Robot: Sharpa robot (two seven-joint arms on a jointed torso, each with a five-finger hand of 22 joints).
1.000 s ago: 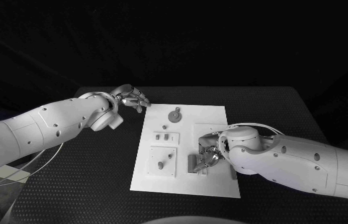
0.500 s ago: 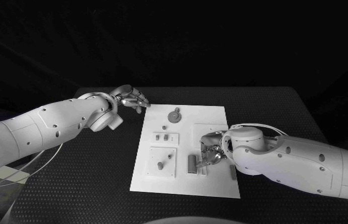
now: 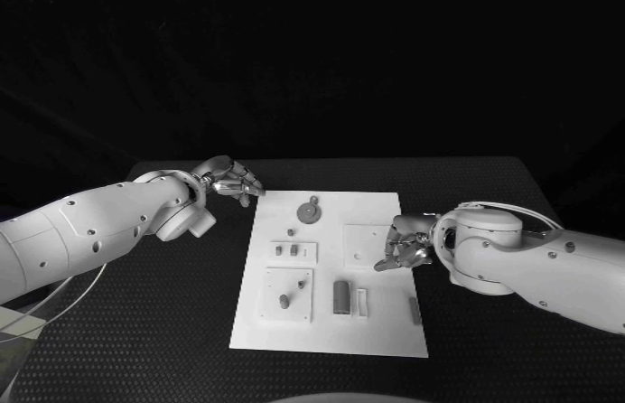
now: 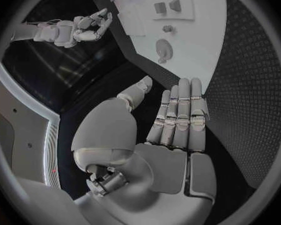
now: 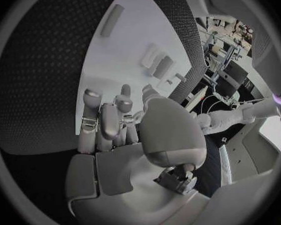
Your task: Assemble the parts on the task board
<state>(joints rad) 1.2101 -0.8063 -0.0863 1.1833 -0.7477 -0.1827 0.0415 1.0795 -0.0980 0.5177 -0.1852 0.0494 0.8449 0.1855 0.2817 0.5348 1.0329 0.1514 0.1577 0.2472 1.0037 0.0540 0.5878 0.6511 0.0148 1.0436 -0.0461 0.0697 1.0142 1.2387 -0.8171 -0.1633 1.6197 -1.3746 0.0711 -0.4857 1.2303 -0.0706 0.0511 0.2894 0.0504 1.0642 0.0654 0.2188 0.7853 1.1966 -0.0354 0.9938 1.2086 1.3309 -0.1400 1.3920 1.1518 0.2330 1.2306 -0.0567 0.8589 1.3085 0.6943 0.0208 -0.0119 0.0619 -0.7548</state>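
Observation:
The white task board [image 3: 385, 331] lies in the middle of the table. A round part [image 3: 309, 210] sits near its far end, and two small parts [image 3: 288, 250] stand in a small plate. A dark cylinder [image 3: 341, 297] lies beside a pale bar [image 3: 362, 303], and a grey bar [image 3: 415, 309] lies at the board's right edge. My right hand [image 3: 406, 245] hovers over that edge, fingers loosely bent, holding nothing; its wrist view shows the same hand [image 5: 112, 130] above the board [image 5: 122, 60]. My left hand [image 3: 228, 179] hangs off the far left corner, fingers straight [image 4: 178, 115], empty.
A raised square plate [image 3: 289, 305] with small pegs sits on the board's near left. Black matting [image 3: 144, 331] surrounds the board on all sides. A thin cable loop [image 3: 65, 305] curves under my left arm.
My right hand has moved away from the dark cylinder, which still lies on the board, and has drawn back right to the board's edge. The left hand has stayed put.

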